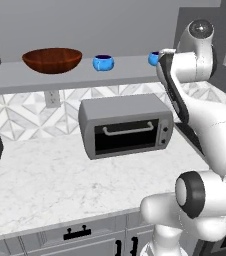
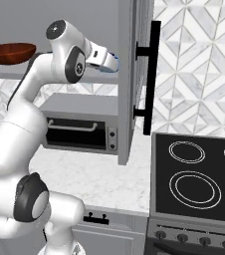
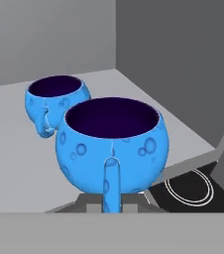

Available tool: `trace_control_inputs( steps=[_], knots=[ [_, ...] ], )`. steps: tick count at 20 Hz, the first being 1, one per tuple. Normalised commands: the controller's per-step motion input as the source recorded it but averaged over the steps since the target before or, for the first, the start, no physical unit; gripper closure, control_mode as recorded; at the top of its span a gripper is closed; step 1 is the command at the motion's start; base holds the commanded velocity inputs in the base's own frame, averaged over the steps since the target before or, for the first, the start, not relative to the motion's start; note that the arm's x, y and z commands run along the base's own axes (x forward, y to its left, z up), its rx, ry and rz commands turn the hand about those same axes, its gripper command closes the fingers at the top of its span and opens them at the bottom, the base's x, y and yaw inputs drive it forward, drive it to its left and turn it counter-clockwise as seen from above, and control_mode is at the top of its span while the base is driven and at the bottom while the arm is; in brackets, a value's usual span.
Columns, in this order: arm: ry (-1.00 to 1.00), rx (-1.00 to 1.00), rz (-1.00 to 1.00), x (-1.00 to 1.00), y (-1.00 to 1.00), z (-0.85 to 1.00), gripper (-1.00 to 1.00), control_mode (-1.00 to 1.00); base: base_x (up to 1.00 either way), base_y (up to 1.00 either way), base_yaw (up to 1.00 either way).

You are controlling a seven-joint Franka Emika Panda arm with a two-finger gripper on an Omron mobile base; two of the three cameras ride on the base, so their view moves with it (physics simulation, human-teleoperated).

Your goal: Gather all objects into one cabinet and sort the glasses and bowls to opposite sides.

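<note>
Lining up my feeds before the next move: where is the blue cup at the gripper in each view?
Left base view: blue cup at the shelf's right end, partly behind the arm.
Right base view: the cup is a blue sliver just past the hand, beside the cabinet door.
Hand view: the cup is large and central, handle toward the gripper.
Shared landmark: grey cabinet shelf.

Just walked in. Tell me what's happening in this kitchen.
The white robot arm's gripper is at the grey wall cabinet's shelf, jaws shut on the handle of a small bright blue cup. A second blue cup sits mid-shelf, and the wide reddish-brown wooden bowl sits at the shelf's left end. A grey toaster oven stands on the counter below.
</note>
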Motion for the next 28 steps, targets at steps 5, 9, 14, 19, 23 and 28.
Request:
trace_control_inputs(
  steps=[5, 9, 14, 19, 23, 28],
  knots=[
    [0.0, 0.0, 0.01, 0.45, -0.17, -0.19, 1.0, -1.0, 0.0, 0.0, 0.0],
    [0.0, 0.0, 0.01, 0.25, -0.06, -0.24, 1.0, -1.0, 0.0, 0.0, 0.0],
    [0.0, 0.0, 0.0, 0.33, 0.0, -0.12, 1.0, -1.0, 0.0, 0.0, 0.0],
    [0.0, 0.0, 0.0, 0.39, 0.0, 0.0, 1.0, -1.0, 0.0, 0.0, 0.0],
    [0.04, 0.0, 0.0, 0.32, 0.0, 0.0, 1.0, -1.0, 0.0, 0.0, 0.0],
    [0.04, 0.0, 0.0, 0.35, 0.0, 0.0, 1.0, -1.0, 0.0, 0.0, 0.0]
  ],
)
